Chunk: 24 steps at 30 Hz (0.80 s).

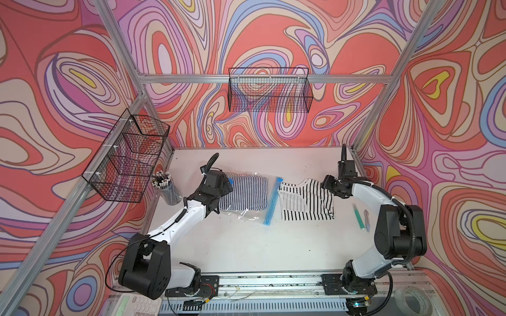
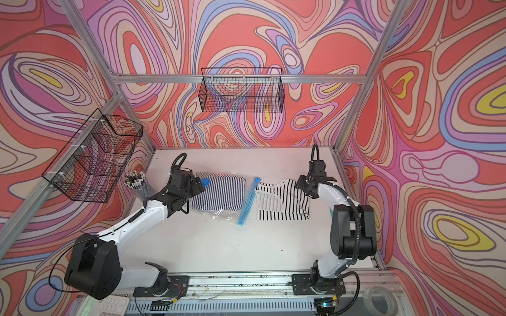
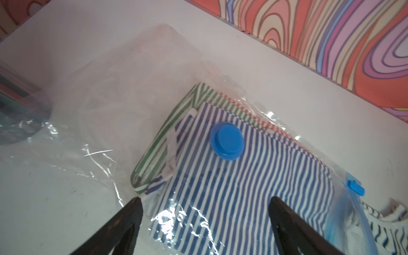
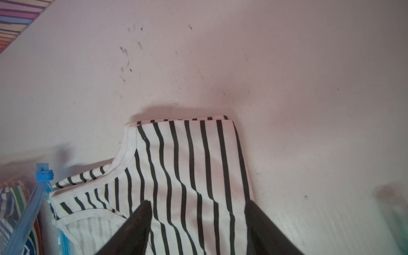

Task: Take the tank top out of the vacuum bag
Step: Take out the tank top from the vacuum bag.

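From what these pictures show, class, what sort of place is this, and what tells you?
Likely a robot test cell: a left arm and right arm mounted on a rail, inside an aluminium frame.

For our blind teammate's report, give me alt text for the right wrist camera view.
A black-and-white striped tank top lies on the white table, with the right gripper open over it. Its neckline end reaches the blue zip strip of the vacuum bag.
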{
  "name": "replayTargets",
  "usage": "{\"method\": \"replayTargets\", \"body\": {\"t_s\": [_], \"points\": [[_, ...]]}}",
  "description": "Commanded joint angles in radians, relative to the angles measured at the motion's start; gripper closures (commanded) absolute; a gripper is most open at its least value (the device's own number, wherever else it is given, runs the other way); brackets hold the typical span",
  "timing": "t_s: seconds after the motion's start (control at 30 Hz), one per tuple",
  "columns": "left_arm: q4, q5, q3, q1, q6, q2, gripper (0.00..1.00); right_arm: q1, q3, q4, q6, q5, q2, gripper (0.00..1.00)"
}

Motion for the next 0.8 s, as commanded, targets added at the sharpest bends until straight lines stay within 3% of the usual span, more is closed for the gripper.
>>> {"method": "replayTargets", "body": {"t_s": [0.0,0.13,0.3,0.77], "points": [[-0.019,0.091,0.034,-0.059,0.016,-0.037,0.08,-0.004,0.017,0.056,0.016,-0.04,0.024,0.29],[-0.022,0.149,0.064,-0.153,0.028,-0.03,0.07,-0.005,-0.02,0.125,0.044,-0.169,0.018,0.29],[-0.068,0.142,0.124,-0.246,0.094,0.015,0.07,-0.005,-0.112,0.24,0.103,-0.308,-0.026,0.29],[-0.104,0.166,0.205,-0.356,0.155,0.182,0.07,-0.005,-0.329,0.354,0.112,-0.45,-0.241,0.29]]}}
